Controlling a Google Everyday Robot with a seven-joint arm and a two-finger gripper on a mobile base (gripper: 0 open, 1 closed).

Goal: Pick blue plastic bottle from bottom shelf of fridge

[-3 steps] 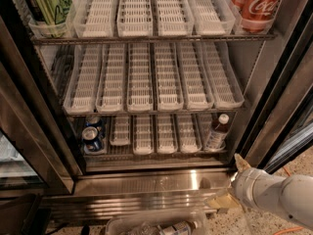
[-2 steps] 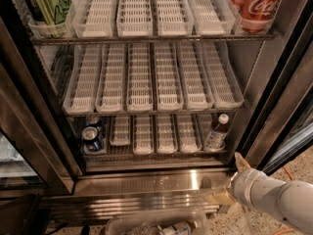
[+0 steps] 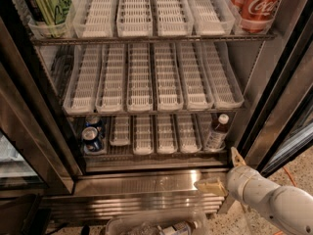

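Note:
The blue plastic bottle [image 3: 216, 132] stands upright at the right end of the bottom shelf [image 3: 156, 152], with a white cap, dark neck and bluish label. The fridge [image 3: 146, 180] is open, with a steel sill in front of that shelf. My gripper [image 3: 223, 171] is at the lower right, outside the fridge, in front of the sill and below the bottle. Its two tan fingers [image 3: 210, 185] are spread apart and hold nothing.
Blue soda cans [image 3: 92, 136] sit at the left end of the bottom shelf. A green can [image 3: 46, 4] and a red Coca-Cola can [image 3: 257, 4] stand on the top shelf. The dark door frame [image 3: 279, 97] runs close on the right. A clear bin [image 3: 156, 226] with bottles lies on the floor below.
My gripper has moved slightly left toward the sill. The bottle and cans have not moved.

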